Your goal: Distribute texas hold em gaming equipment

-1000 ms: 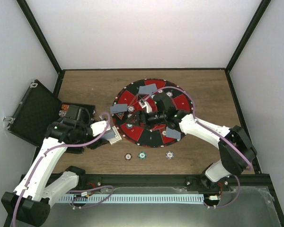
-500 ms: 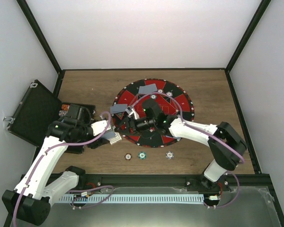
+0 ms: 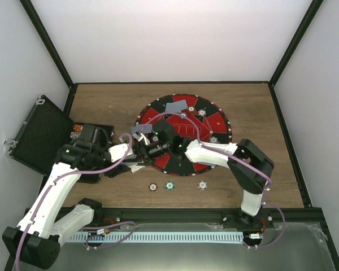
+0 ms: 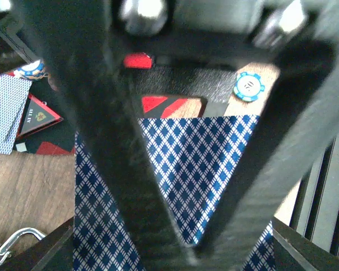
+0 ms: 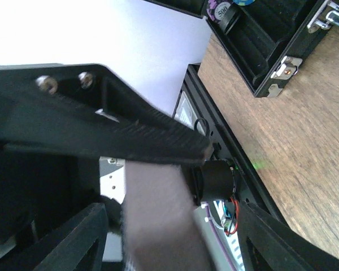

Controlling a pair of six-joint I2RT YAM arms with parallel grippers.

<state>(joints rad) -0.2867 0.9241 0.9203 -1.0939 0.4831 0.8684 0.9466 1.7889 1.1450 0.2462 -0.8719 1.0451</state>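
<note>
A red-and-black round poker mat (image 3: 214,121) lies at the centre of the table (image 3: 101,101). At its left edge the left gripper (image 3: 134,161) is clamped on a blue-diamond-backed card deck (image 4: 198,169). The right gripper (image 3: 144,148) hangs beside it, and it is a little over half open. Three chips (image 3: 169,184) sit by the near edge.

Lab test cell: white panel walls (image 3: 169,39), black framing (image 3: 50,42).

My left tool (image 4: 192,248) is clamped on the playing cards (image 4: 198,164), my right tool's two dark fingers (image 4: 130,186) forming a V over their blue-and-white diamond backs. Past the cards' far edge lie a red and black board (image 4: 169,104) and a blue poker chip (image 4: 249,86) with white stripes on its rim. To the left, another diamond-backed card (image 4: 5,113) lies beside a red-edged black triangle (image 4: 38,117), with bare wooden worktop (image 4: 28,192) nearer me.
</note>
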